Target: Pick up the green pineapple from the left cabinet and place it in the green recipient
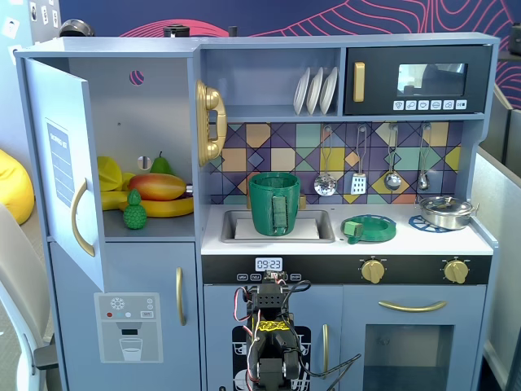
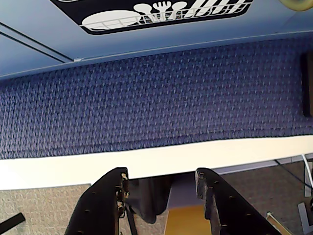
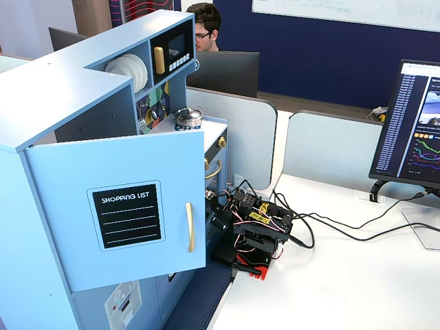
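Still — green pineapple point(image 1: 134, 211) in left cabinet point(image 1: 146, 122), jaws seemingly parted, empty.

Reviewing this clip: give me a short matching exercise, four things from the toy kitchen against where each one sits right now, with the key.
Things:
1. green pineapple
2. green recipient
3. flat green dish
4. gripper

Places:
A. standing in the sink
B. low in front of the kitchen, above blue carpet
C. front of the open left cabinet shelf
D. counter right of the sink

Pairs: 1-C, 2-A, 3-D, 4-B
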Available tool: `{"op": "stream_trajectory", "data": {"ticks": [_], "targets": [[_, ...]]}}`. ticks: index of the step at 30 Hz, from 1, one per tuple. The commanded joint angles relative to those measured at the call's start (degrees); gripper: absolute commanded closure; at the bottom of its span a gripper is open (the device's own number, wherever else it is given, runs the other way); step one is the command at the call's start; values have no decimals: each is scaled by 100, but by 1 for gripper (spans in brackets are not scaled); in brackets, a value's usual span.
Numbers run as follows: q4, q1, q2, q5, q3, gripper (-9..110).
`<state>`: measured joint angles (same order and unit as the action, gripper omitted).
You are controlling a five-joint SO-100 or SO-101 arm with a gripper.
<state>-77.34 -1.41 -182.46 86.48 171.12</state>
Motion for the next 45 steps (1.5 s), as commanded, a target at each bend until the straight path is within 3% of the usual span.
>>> {"op": "stream_trajectory", "data": {"ticks": [1, 14, 17, 21, 25, 30, 42, 45], "targets": [[-1028, 369, 26, -44, 70, 101], [-1020, 325, 35, 299, 62, 101], [-70, -299, 44, 246, -53, 101], [1767, -2232, 53, -308, -510, 101], [4069, -3762, 334, 264, -756, 101], [5326, -4852, 747, 817, -1336, 100], [7084, -4175, 2927, 404, -2953, 62], [7444, -4025, 3472, 483, -3366, 58]]}}
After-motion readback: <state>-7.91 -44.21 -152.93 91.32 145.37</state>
